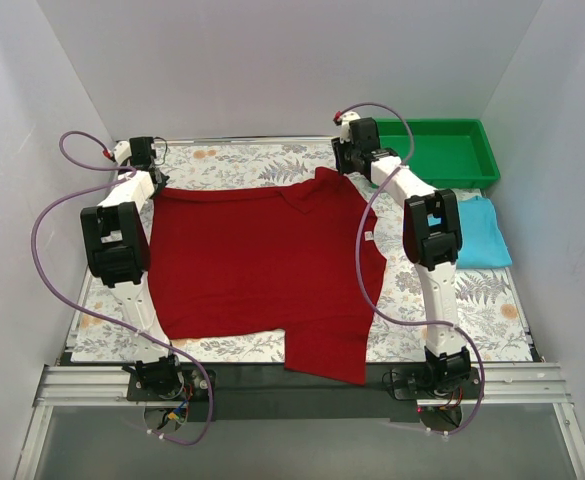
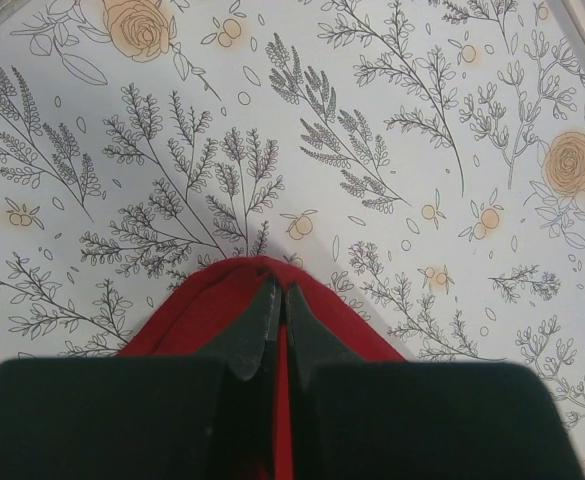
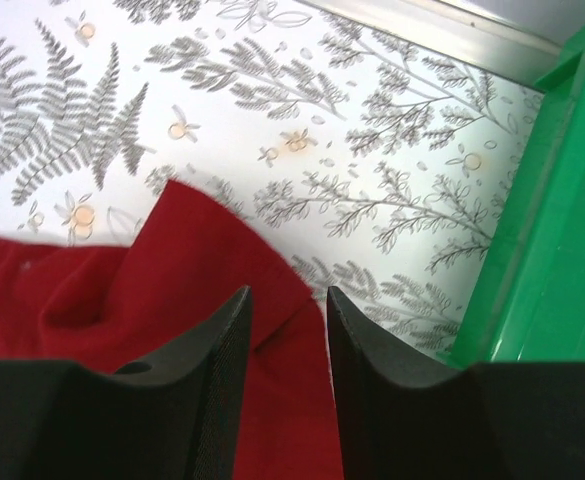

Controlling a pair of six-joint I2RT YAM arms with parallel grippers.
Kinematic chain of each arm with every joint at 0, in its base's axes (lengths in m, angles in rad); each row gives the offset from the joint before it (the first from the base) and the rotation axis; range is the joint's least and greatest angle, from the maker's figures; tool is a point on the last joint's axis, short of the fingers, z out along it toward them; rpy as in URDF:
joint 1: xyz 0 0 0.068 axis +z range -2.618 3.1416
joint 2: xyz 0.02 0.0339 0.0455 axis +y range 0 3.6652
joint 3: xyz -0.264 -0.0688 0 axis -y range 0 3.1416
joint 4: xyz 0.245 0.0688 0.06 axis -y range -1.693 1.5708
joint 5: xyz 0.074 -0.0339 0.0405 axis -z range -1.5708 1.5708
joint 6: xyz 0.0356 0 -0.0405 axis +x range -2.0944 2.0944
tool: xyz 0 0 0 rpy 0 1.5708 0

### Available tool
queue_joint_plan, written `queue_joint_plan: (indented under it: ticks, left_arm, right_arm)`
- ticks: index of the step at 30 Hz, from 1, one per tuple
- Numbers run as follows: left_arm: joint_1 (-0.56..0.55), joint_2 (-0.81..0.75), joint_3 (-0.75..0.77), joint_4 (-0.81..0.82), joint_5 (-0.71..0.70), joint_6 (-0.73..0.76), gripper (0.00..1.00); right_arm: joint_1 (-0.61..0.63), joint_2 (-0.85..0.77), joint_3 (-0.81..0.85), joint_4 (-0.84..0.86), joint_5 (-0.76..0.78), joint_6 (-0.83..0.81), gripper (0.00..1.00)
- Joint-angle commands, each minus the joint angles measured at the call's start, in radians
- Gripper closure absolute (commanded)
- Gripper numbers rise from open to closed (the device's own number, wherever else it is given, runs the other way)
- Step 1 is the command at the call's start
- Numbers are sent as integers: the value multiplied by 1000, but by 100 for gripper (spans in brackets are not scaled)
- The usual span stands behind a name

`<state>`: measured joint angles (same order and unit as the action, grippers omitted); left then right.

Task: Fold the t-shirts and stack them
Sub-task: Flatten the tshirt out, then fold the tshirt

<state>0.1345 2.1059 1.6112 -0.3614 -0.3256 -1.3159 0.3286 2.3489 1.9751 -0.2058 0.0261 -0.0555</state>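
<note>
Left hand (image 2: pixel 279 292) pinches the dark red shirt (image 1: pixel 252 260), right hand (image 3: pixel 288 296) spread over its corner, white tag (image 1: pixel 369 237) unreadable.

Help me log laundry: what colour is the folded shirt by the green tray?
Folded shirt is light turquoise blue; top external view shows it best.

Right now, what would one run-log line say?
left claw: shut on red shirt | right claw: open above red shirt, near green tray | blue shirt: folded, beside green tray
</note>
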Motion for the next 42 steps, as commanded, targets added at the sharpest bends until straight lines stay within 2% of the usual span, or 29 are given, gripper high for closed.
queue_joint_plan:
  ticks: [1,12,18,25,27,29,33,42]
  left_arm:
    - [5,-34,0,10,-15,7,100]
    - [5,-34,-7,10,-3,6,100]
    - [5,-35,-10,10,0,6,100]
    - [5,-35,-13,10,0,6,100]
    - [7,-34,-13,10,2,6,100]
    - [5,-34,-11,10,2,6,100]
    - [5,-30,-10,10,5,6,100]
    - [5,-26,-7,10,7,7,100]
  right_arm:
    - [-36,56,83,26,-60,49,64]
    - [-54,125,128,32,-224,80,64]
    - [-56,115,107,52,-290,83,67]
    - [-54,108,100,60,-302,82,84]
    - [-53,107,99,60,-302,82,86]
    - [-54,107,96,62,-289,79,86]
    - [-54,115,105,62,-267,72,75]
    - [-54,130,131,63,-305,69,74]
